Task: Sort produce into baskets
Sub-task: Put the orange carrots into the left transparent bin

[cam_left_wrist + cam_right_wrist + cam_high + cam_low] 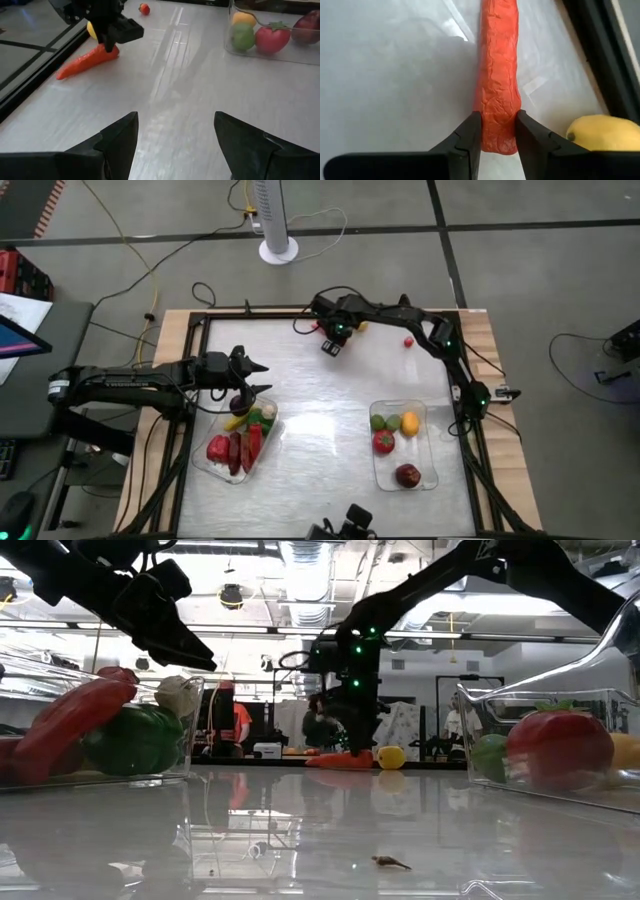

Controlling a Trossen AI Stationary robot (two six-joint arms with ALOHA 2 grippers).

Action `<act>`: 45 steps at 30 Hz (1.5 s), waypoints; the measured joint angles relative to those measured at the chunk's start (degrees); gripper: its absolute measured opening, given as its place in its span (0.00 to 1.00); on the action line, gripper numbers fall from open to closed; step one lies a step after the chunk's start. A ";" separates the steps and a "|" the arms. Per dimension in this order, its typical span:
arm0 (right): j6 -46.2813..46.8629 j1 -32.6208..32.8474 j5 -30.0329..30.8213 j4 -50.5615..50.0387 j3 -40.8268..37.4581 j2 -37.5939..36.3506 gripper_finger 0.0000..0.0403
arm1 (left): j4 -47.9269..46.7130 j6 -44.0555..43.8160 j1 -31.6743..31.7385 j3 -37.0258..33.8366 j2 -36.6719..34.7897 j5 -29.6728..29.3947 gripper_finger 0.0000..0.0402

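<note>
Near the table's far edge, right fingers (497, 135) clamp the carrot (498, 75); left fingers (175, 145) gape.

I see an orange carrot (497, 80) with a wrinkled surface between the black fingers of the right gripper (498, 137), and a yellow lemon (606, 132) beside it. My left gripper (176, 135) is black too. The left clear tray (205, 460) holds red chilies (240, 450), a green pepper (135, 740) and a white garlic bulb (178, 695). The right clear tray (432, 442) holds a red tomato (383, 442), green lime (378, 422), yellow fruit (409, 423) and dark red fruit (407, 475). The tabletop (320, 390) is glossy white.
</note>
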 joint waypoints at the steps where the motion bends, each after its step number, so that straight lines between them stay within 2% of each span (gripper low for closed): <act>1: -0.12 0.39 -0.03 -0.31 0.55 -0.07 0.32 | 0.00 -0.08 0.02 0.00 0.00 0.06 0.61; 7: -2.10 3.89 -0.93 -4.21 5.50 -0.20 0.32 | -0.36 0.17 0.02 0.13 -0.24 0.17 0.61; 13: -6.13 8.70 -1.28 -7.37 10.64 -0.28 0.32 | -11.44 0.78 0.00 4.79 -2.55 0.61 0.61; 17: -8.82 11.77 -1.28 -7.49 12.27 -0.31 0.32 | -16.08 2.52 0.01 5.49 -3.44 0.23 0.61; 25: -13.69 14.86 -1.63 -5.14 12.47 -0.31 0.32 | -17.16 2.76 0.02 5.51 -3.72 -0.18 0.61; 32: -15.10 15.47 -7.22 -1.11 12.15 -1.14 0.32 | -17.16 1.17 0.00 5.53 -3.72 -0.68 0.61; 41: -16.42 20.07 -7.23 -0.34 12.11 -2.47 0.32 | -16.69 2.11 0.00 5.53 -3.72 -1.45 0.62; 45: -16.40 21.40 -7.21 1.29 12.16 -3.33 0.32 | -16.65 1.66 0.00 5.55 -3.72 0.53 0.65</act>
